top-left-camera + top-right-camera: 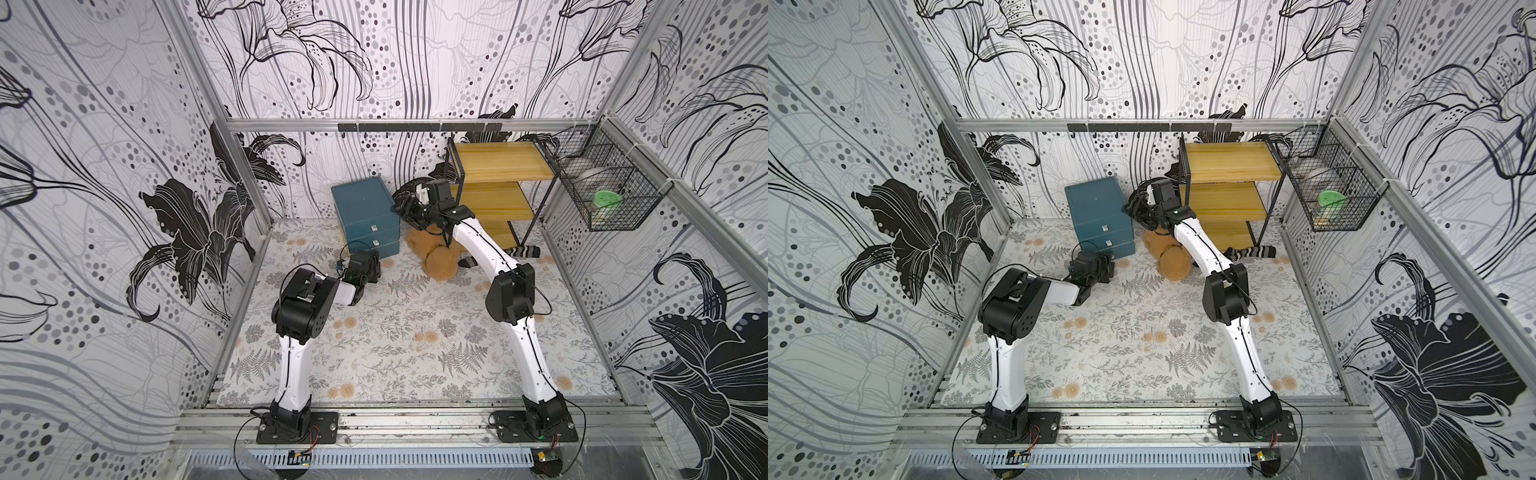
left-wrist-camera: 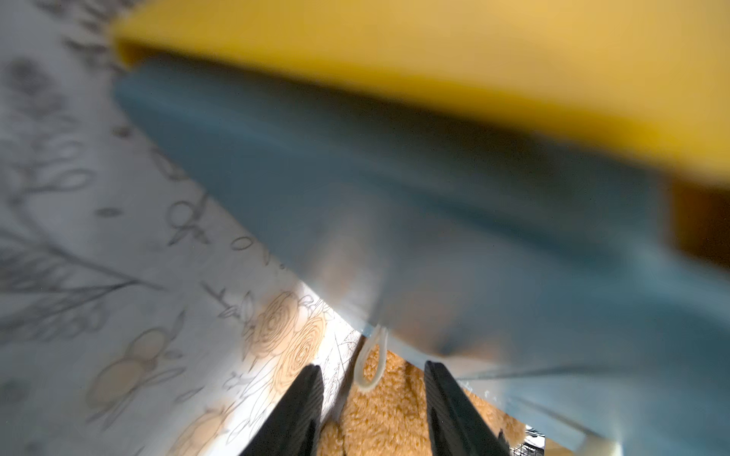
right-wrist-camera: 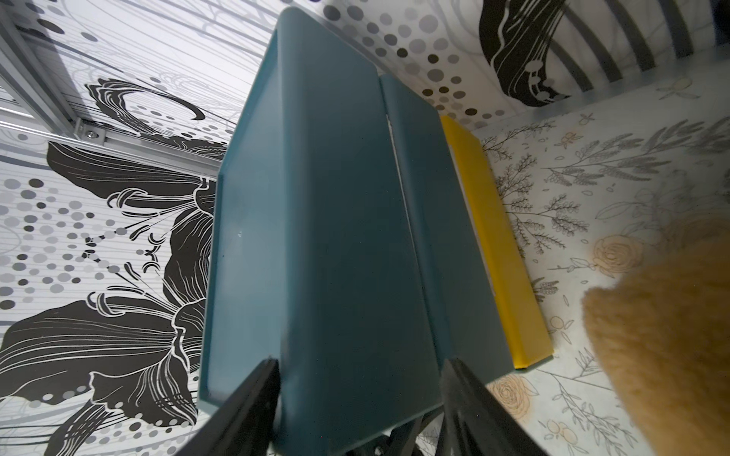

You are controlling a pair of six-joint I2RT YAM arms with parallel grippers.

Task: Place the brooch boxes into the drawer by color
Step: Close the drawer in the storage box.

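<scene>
The drawer (image 1: pixel 365 214) is a dark teal chest at the back of the table, and two pale knobs show on its front in both top views. My left gripper (image 1: pixel 375 266) is low in front of the bottom drawer. In the left wrist view its fingers stand apart, open, with a pale loop-shaped knob (image 2: pixel 371 363) just past the tips. My right gripper (image 1: pixel 405 210) is at the chest's right side. In the right wrist view the chest (image 3: pixel 335 237) fills the gap between both fingers. The brooch boxes are out of view. A yellow strip (image 3: pixel 501 252) runs along the chest's base; I cannot tell what it is.
A brown plush bear (image 1: pixel 436 259) lies right of the chest under my right arm. A yellow shelf rack with a black frame (image 1: pixel 498 162) stands at the back right, with a striped sock (image 1: pixel 525 250) at its foot. A wire basket (image 1: pixel 606 191) hangs on the right wall.
</scene>
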